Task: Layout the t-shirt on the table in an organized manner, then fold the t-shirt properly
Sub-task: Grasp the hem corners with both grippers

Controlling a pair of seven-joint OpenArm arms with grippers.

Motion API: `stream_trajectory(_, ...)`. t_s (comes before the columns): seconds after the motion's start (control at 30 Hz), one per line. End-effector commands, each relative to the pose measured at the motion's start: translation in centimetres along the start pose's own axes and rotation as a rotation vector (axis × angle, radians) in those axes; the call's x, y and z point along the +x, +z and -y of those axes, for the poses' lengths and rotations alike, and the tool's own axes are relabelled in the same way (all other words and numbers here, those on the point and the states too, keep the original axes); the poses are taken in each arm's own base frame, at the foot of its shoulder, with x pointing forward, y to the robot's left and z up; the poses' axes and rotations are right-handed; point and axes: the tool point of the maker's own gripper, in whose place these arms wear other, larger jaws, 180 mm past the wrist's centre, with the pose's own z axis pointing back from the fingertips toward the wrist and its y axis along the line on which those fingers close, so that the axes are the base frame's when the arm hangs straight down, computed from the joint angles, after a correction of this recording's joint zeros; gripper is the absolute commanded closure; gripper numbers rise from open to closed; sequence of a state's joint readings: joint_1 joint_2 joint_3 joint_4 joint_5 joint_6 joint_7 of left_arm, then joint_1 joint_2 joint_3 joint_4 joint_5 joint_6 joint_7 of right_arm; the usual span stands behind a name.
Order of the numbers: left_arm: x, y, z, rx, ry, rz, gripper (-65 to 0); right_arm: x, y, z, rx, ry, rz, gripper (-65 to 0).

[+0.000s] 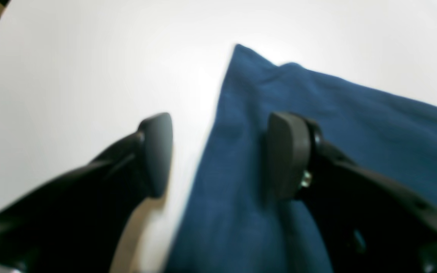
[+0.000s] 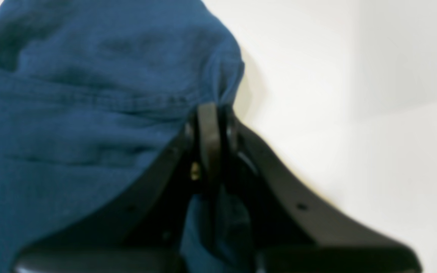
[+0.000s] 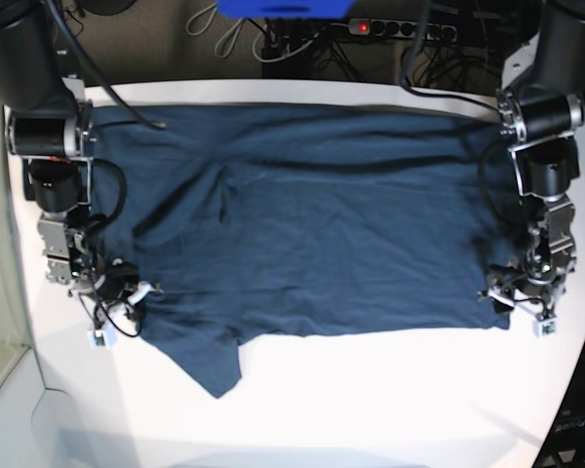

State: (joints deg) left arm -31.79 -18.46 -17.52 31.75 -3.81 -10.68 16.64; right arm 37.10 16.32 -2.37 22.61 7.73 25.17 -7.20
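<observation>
Currently the right claw (image 2: 209, 125) is pinching the t-shirt (image 3: 312, 224) hem, while the left claw (image 1: 220, 151) is standing wide, straddling its edge on the bench (image 3: 370, 400).

1. A power strip (image 3: 402, 28) lies on the floor beyond the far edge of the work surface — dark, long, with a small red light glowing at its left end.
2. Loose cables (image 3: 273, 44) run across the floor beside it; some pale ones loop at the upper left of the base view, darker ones tangle toward the upper right.
3. A bright blue object (image 3: 285, 8) sits at the top edge of the base view, cut off by the frame — what it is cannot be told.
</observation>
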Motion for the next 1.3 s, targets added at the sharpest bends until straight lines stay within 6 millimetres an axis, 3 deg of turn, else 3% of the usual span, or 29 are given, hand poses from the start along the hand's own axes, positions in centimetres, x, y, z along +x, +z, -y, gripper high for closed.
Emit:
stream_trajectory(0.0, 2.3, 0.0, -0.1, -0.001, 0.004, 0.050, -38.4, -0.9, 0.2, 0.8, -0.020, 0.029, -0.065, -0.6)
stream_trajectory(0.1, 0.1, -0.4, -0.2, 0.001, 0.022, -0.004, -38.4, -0.9, 0.2, 0.8, -0.020, 0.029, -0.065, -0.6)
stream_trajectory(0.37, -3.5, -0.6, -1.0, 0.019, 0.043, -0.013, -38.3, -0.9, 0.2, 0.8, -0.020, 0.029, -0.065, -0.6)
stream_trajectory(0.63, -3.9, -0.6, -1.1, 0.019, 0.043, -0.029, -37.1, -0.9, 0.2, 0.7, -0.019, 0.030, -0.066, -0.6)
stream_trajectory(0.7, -4.0, -0.6, -1.1, 0.018, 0.043, -0.030, -31.2, -0.9, 0.2, 0.7, -0.019, 0.030, -0.066, -0.6)
stream_trajectory(0.87, -4.6, -0.6, -1.0, 0.018, 0.042, -0.040, -0.2, -0.9, 0.3, 1.0, -0.024, 0.031, -0.066, -0.6)
stream_trajectory(0.97, -4.9, -0.6, -0.8, 0.013, 0.038, -0.046, -2.2, -1.2, 0.5, 1.5, -0.032, 0.031, -0.071, -0.6)
stream_trajectory(1.03, -4.9, -0.6, -0.8, 0.013, 0.038, -0.044, 0.0, -1.8, 0.6, 1.5, -0.033, 0.029, -0.078, -0.6)
stream_trajectory(1.17, -4.2, -0.6, -0.8, 0.012, 0.041, -0.028, -0.4, -1.1, 0.7, 1.5, -0.029, 0.038, -0.060, -0.6)
stream_trajectory(1.23, -2.6, -0.5, -0.3, 0.004, 0.037, 0.010, -0.4, 0.7, 0.9, 1.2, -0.026, 0.059, -0.016, -0.6)
stream_trajectory(1.27, -1.8, -0.5, 0.5, -0.009, 0.035, 0.031, -0.4, 0.5, 1.0, 1.0, -0.024, 0.071, -0.019, -0.6)
